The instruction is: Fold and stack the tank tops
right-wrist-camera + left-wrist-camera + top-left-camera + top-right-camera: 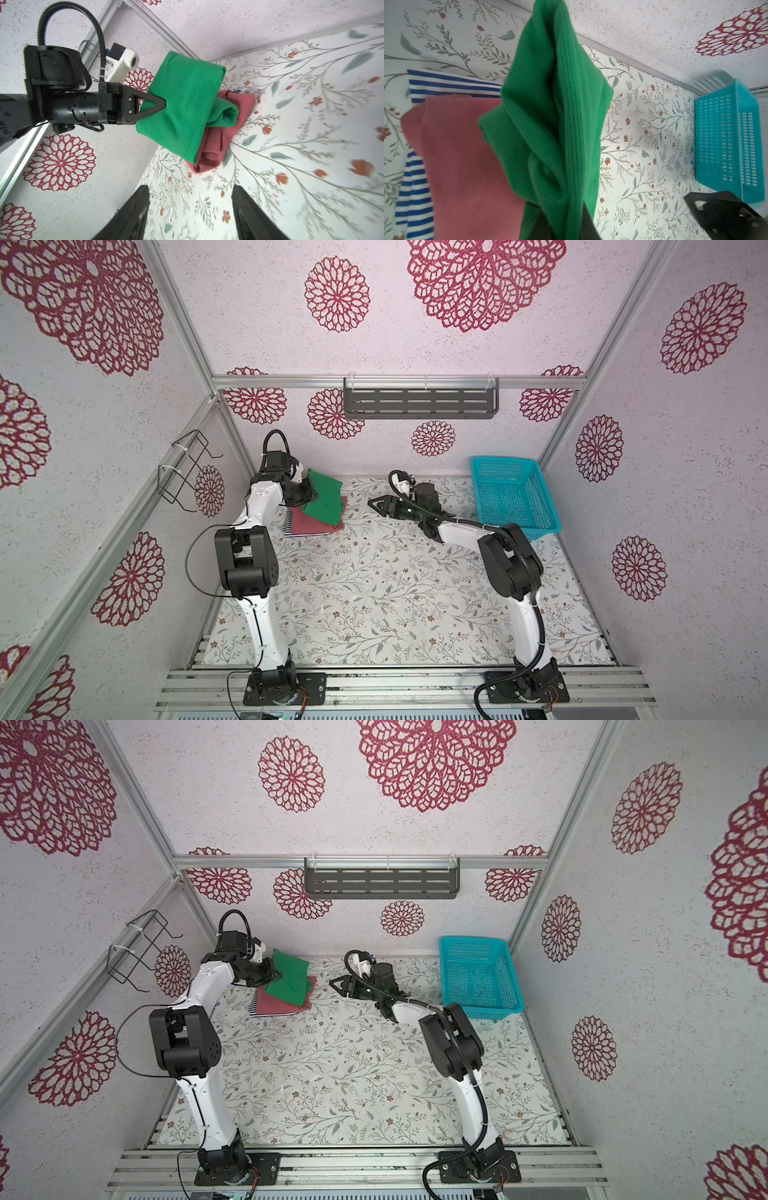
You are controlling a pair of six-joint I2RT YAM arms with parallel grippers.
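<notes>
At the far left corner of the flower-patterned table (pixel 374 593), my left gripper (pixel 161 103) pinches one edge of the folded green tank top (pixel 182 108), jaws pressed together on the cloth. The green top slopes away from my jaws. Its gripped edge is raised, while the opposite end, bunched into a roll, rests on the red-pink tank top (pixel 467 166) beneath. The red-pink top lies folded on the striped tank top (pixel 450 83), whose navy-and-white bands show along two sides of it. In both top views the three sit in one pile, green uppermost. My right gripper (pixel 371 503) hangs over the table to the right of the pile with its tips aimed towards it and its jaws spread. A strip of bare table separates those tips from the cloth. The teal mesh basket (pixel 524 531) stands at the far right corner, well apart from the pile and just beside my right arm.
</notes>
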